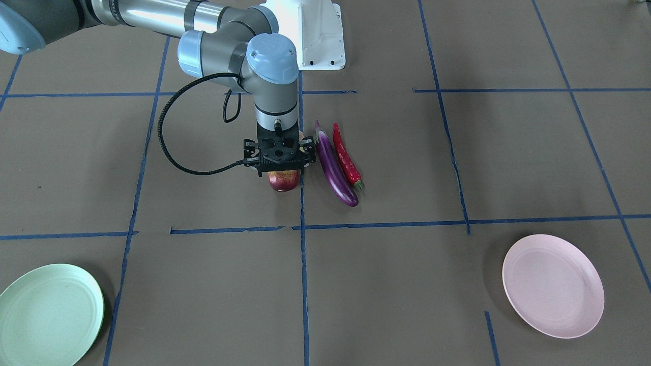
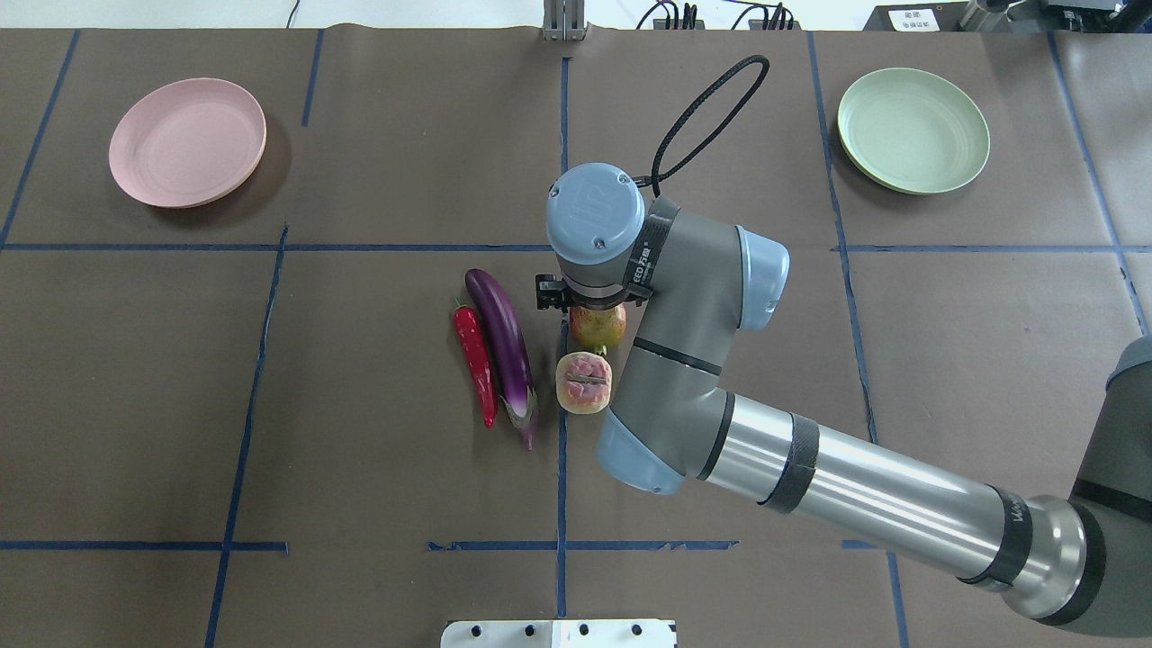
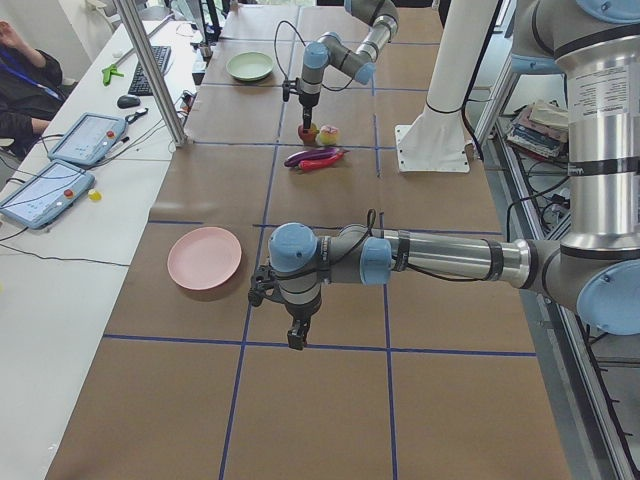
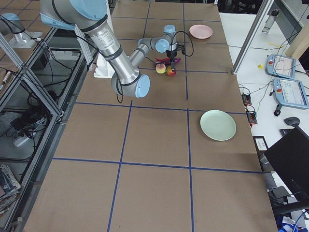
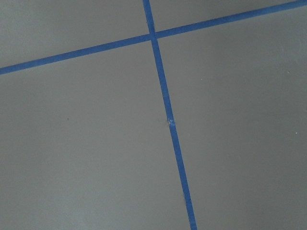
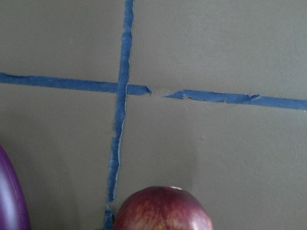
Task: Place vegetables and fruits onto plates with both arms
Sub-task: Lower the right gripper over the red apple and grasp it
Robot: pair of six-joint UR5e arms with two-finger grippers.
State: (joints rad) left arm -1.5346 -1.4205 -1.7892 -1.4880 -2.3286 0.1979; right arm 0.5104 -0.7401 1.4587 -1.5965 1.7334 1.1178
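While the right gripper hangs over the mid-frame dark apple, grip unclear, picking seems underway; next, a firm lift toward the lower-left green plate.

There are two round plates, one pale pink plate and one mint green plate, and two round fruits, one dark red apple and one paler pink-and-green fruit. The vegetables also number two, a single purple eggplant and a single red chili pepper. Two robot arms stand at the table, the right arm and the left arm, with one white mounting base, and the white side desk carries two tablets, a farther tablet and a nearer tablet.
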